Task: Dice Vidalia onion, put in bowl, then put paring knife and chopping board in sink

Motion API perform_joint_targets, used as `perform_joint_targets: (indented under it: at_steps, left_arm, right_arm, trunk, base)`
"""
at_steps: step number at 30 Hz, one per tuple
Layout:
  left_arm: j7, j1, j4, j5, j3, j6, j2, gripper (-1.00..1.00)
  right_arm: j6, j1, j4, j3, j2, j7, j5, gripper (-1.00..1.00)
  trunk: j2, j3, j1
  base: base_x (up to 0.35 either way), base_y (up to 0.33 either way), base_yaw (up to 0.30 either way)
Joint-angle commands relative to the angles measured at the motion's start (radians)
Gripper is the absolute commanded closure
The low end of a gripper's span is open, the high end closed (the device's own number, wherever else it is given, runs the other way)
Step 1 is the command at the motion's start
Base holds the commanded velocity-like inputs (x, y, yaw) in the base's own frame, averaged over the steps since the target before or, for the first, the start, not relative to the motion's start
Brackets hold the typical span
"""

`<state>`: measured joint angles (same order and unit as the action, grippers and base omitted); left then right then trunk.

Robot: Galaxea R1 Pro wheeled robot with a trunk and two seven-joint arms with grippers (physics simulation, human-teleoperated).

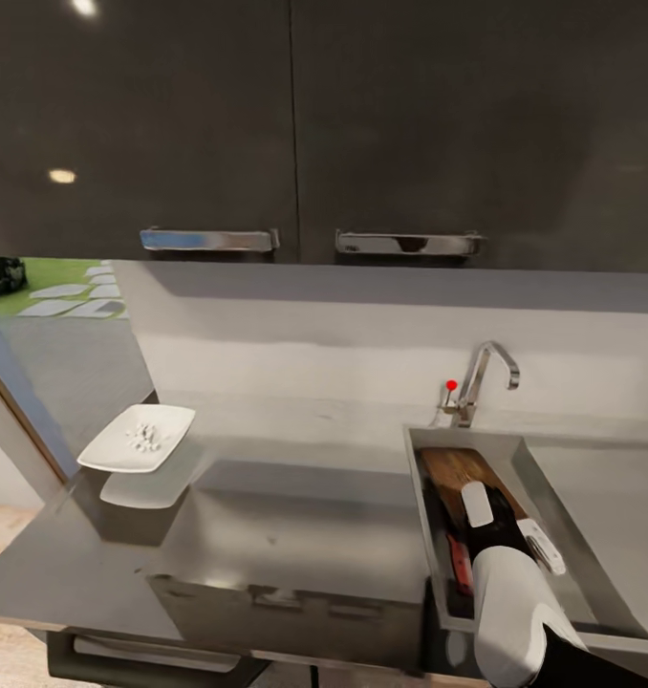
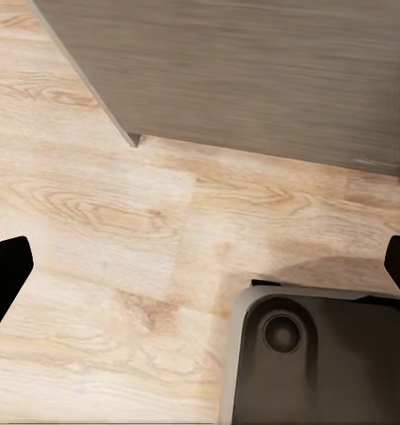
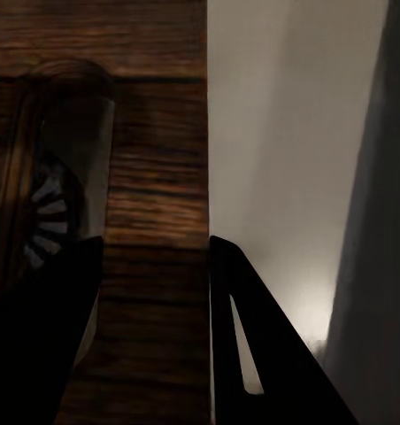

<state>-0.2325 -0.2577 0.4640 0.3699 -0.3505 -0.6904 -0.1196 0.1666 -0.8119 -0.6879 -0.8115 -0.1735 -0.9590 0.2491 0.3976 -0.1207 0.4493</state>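
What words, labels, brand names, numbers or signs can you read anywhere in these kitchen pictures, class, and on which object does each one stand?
None: no readable text appears in any view.
The tap bears only a plain red dot, no lettering.
The cabinets, bowl and chopping board are unmarked.

Chopping board (image 1: 455, 470): near end hidden beneath the right arm (image 1: 515, 592). Paring knife (image 1: 459, 564): red handle partly visible, blade concealed. Diced onion (image 1: 144, 438): bits too small to count. Left gripper (image 2: 200, 266): fingertips cropped at both frame edges.
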Motion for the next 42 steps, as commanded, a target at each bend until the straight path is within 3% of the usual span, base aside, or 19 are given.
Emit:
perform_joint_targets:
  at_steps: [1, 13, 20, 35, 36, 42]
  left_arm:
    - [-0.008, 0.000, 0.002, 0.004, -0.009, -0.001, -0.002, -1.00]
    - [-0.008, 0.000, 0.002, 0.004, -0.008, -0.002, -0.002, -1.00]
    - [-0.008, 0.000, 0.002, 0.004, -0.009, -0.001, -0.002, -1.00]
    - [-0.008, 0.000, 0.001, 0.004, -0.008, -0.001, -0.002, -1.00]
    - [-0.008, 0.000, 0.001, 0.004, -0.008, -0.001, -0.002, -1.00]
    - [-0.008, 0.000, 0.001, 0.004, -0.009, -0.001, -0.002, -1.00]
  right_arm:
    - [0.010, -0.001, -0.003, -0.004, -0.001, -0.001, -0.003, 1.00]
    - [0.006, -0.001, 0.003, -0.005, -0.001, 0.000, -0.004, 1.00]
    - [-0.064, -0.001, 0.057, -0.004, -0.001, 0.004, -0.002, 1.00]
    - [-0.070, -0.001, 0.061, -0.002, -0.001, 0.005, -0.004, 1.00]
    - [-0.070, -0.001, 0.061, -0.002, -0.001, 0.005, -0.004, -1.00]
    - [-0.070, -0.001, 0.060, -0.002, -0.001, 0.006, -0.004, -1.00]
  trunk:
    - [0.002, -0.004, 0.001]
    - [0.002, -0.023, 0.001]
    - [0.002, -0.034, 0.001]
    - [0.002, -0.055, 0.001]
    - [0.002, -0.055, 0.001]
    - [0.002, -0.056, 0.001]
  base:
    - [0.000, -0.160, 0.000]
    - [0.000, -0.086, 0.000]
    - [0.000, -0.001, 0.000]
    - [0.000, 0.000, 0.000]
    - [0.000, 0.000, 0.000]
    - [0.000, 0.000, 0.000]
